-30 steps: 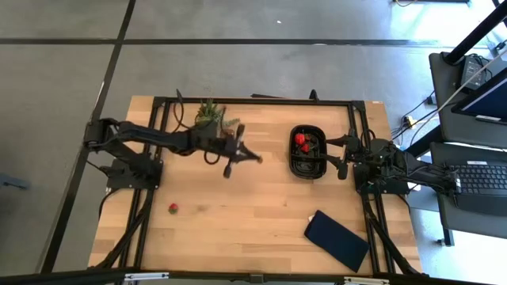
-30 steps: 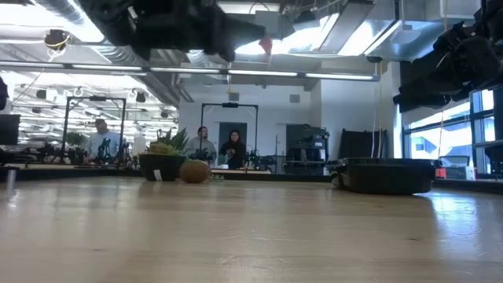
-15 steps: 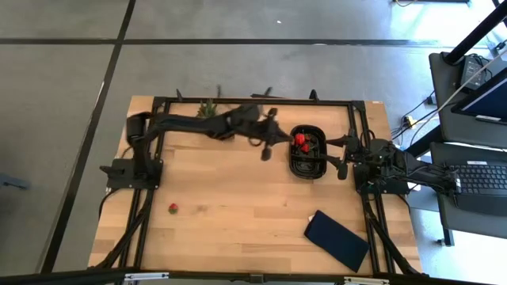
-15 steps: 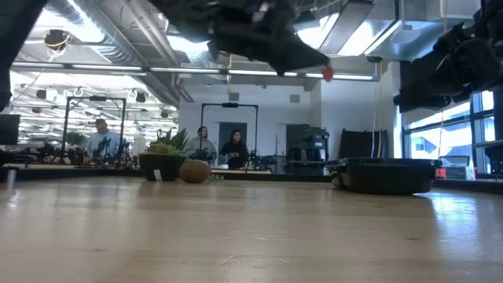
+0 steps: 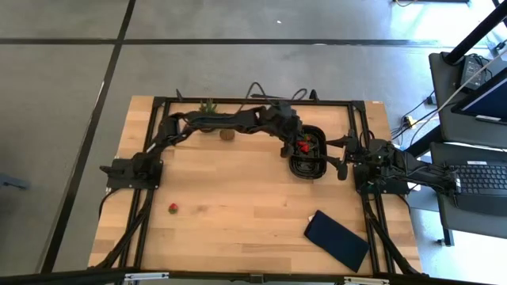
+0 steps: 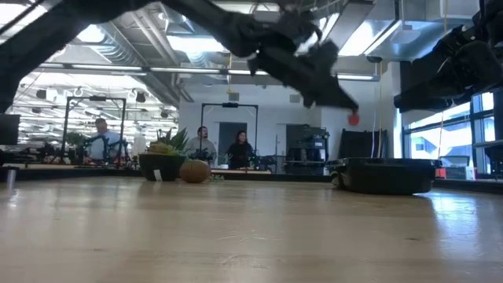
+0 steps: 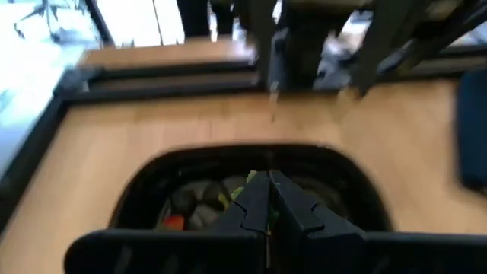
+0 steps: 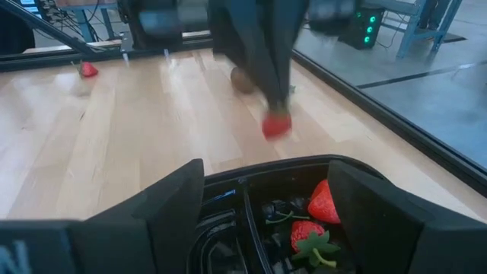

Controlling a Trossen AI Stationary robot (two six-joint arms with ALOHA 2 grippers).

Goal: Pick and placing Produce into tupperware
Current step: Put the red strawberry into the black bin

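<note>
My left gripper (image 5: 290,147) reaches across the table to the left rim of the black tupperware (image 5: 307,162) and is shut on a red strawberry (image 6: 354,119), which hangs in the air above the rim. Two strawberries (image 8: 323,201) lie inside the tupperware (image 8: 289,169). Another strawberry (image 5: 173,208) lies on the wood near the table's left side. The brown round fruit (image 5: 226,134) rests on the table beside the potted plant (image 5: 207,106). My right gripper (image 5: 341,156) waits open just right of the tupperware. My left gripper pinches the strawberry (image 8: 276,126) at its top between the two fingertips (image 8: 268,97), coming slanting down from above and from the table's left. The fruit is lifted clear and hangs below the fingers. In the left wrist view the shut fingers (image 7: 251,205) hide it.
A flat dark-blue rectangle (image 5: 337,239) lies near the table's near right corner. The black frame rails (image 5: 253,101) run along the far edge and sides. Bare wood spreads across the middle and near part of the table. People show in the room beyond.
My left gripper has swung from the table's middle toward the right, carrying the strawberry, and has come down to the tupperware's left rim. The arm now stretches along the far side, uncovering the brown fruit. It has stayed shut on the strawberry.
</note>
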